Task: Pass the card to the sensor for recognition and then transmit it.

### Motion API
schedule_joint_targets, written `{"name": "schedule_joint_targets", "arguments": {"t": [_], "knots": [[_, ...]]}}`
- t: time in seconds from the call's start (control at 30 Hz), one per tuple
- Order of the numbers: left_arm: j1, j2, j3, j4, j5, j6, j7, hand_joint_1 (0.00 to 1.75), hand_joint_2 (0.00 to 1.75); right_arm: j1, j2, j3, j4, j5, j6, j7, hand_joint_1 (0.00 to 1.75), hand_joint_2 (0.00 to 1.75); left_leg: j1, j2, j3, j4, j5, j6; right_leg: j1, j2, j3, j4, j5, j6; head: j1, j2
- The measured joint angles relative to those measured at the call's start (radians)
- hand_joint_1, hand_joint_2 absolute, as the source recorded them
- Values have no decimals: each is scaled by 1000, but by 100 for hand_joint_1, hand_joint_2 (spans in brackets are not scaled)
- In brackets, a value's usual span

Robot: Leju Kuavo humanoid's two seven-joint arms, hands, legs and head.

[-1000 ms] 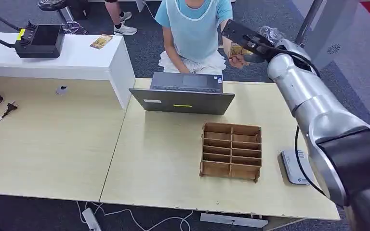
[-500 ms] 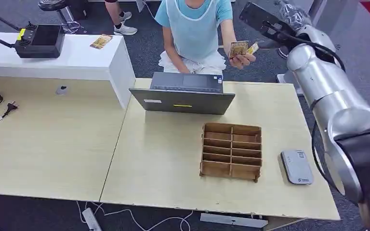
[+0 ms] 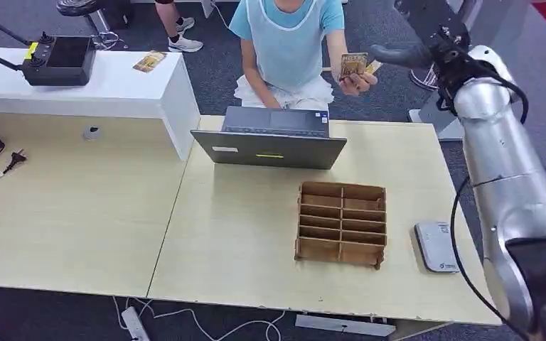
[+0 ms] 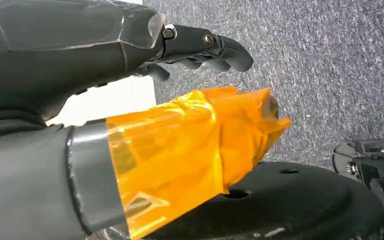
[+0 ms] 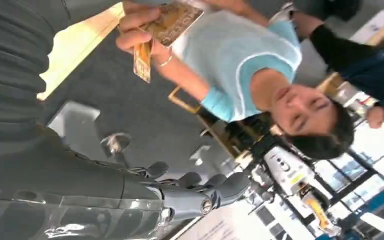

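Right robot hand raised past the worktop's far edge, fingers spread, holding nothing. Cards just beside its fingertips, pinched in a person's hand, fanned, long axes roughly upright. Left robot hand fingers extended, holding nothing.

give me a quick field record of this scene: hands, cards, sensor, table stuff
right hand: raised beyond the table's far edge, near the person's hand, holding nothing
left hand: hanging over grey carpet, fingers extended, holding nothing
cards: held up in the person's hand
sensor: flat grey device lying near the table's right edge
wooden organizer: on the table, compartments empty, left of the sensor
laptop: open, facing the person
table: light wood
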Motion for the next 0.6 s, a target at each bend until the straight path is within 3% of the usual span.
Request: {"name": "schedule_joint_targets", "arguments": {"t": [0.13,0.27,0.4,0.6], "knots": [[0,0,0,0,3,3,0,0,0,30,-12,-32,-51,-60,13,-7,0,175,0,0,0,0,0,0,0,1,0,0,0,0,0,0],[0,-2,5,0,7,21,0,0,0,119,-11,-106,-141,-345,-40,42,0,175,0,-2,0,0,0,0,0,-2,1,0,0,0,0,0],[-1,-8,13,0,14,32,3,0,0,256,-11,-156,-254,-577,-75,43,0,175,0,-1,0,0,0,0,0,-1,0,0,0,0,0,0],[0,-14,24,0,24,42,3,0,0,467,-34,-188,-435,-692,-79,-5,0,175,0,-1,0,0,-1,0,0,-1,0,0,0,0,0,0]]}}
